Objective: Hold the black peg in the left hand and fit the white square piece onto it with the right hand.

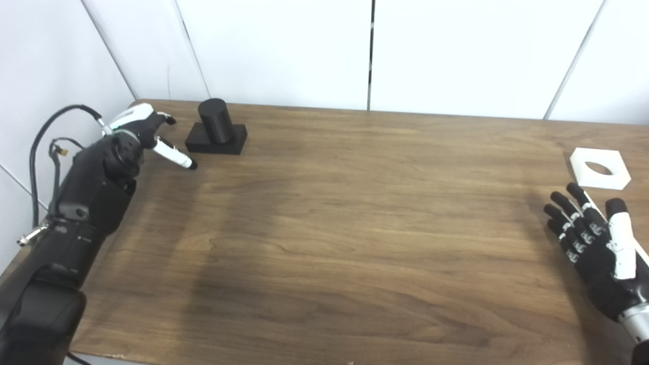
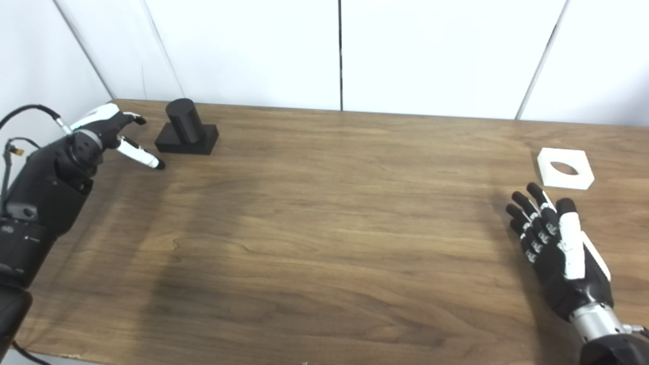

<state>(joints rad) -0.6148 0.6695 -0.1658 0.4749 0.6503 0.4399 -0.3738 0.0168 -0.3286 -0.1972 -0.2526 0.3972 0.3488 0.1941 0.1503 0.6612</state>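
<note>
Wood-grain table point(image 1: 324, 243) fills most of the frame, brown with darker streaks, backed by plain white wall panels point(image 1: 284, 50) with dark seams.

In the upper left stands the peg point(image 1: 215, 120), a black cylinder rising from a flat black square base that sits on the table. Its long axis runs up and down, tilted slightly toward the top of the frame as the cameras look down on it.

Just left of the peg, the left hand point(image 1: 139, 133) hovers near it without touching. Its fingers are spread and hold nothing; one white finger with a black tip points toward the base of the peg.

At the right edge of the frame lies the square point(image 2: 564, 168), a flat white plate with a round hole through its centre, resting on the table.

Below it, in the lower right, the right hand point(image 2: 555, 243) is held open, fingers extended toward the square, near it but apart, holding nothing.

The left eye view shows more of the left arm and its black cables; the right eye view shows the right wrist more fully.
</note>
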